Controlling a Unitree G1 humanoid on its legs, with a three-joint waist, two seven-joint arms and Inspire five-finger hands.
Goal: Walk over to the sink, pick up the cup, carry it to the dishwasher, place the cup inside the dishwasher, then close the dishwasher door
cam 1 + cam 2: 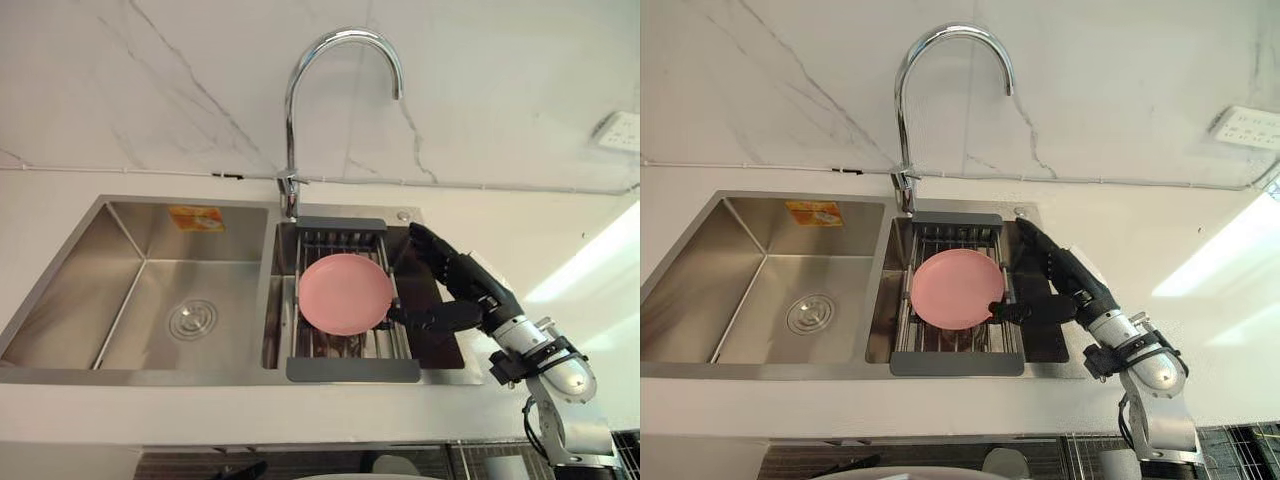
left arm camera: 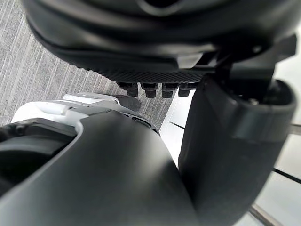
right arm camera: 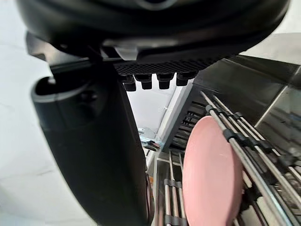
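Note:
A pink round dish (image 1: pixel 345 293), more like a shallow plate than a cup, lies on a dark grey drying rack (image 1: pixel 352 370) set across the right basin of a steel sink (image 1: pixel 60 365). My right hand (image 1: pixel 470 288) reaches in from the right, open, its fingers (image 1: pixel 430 245) straight over the rack's right side. Its thumb (image 1: pixel 425 317) points at the dish's right edge, touching or nearly so. In the right wrist view the dish (image 3: pixel 211 174) stands just past the thumb (image 3: pixel 94 155). My left hand (image 2: pixel 225 155) hangs open over grey floor and holds nothing.
A tall curved chrome tap (image 1: pixel 330 50) rises behind the rack. The left basin (image 1: pixel 150 230) has its drain and an orange label on its back wall. White counter (image 1: pixel 560 240) runs to the right, under a wall socket (image 1: pixel 620 130). Below the counter's front edge show wire racks (image 1: pixel 625 450) and white ware (image 1: pixel 395 465).

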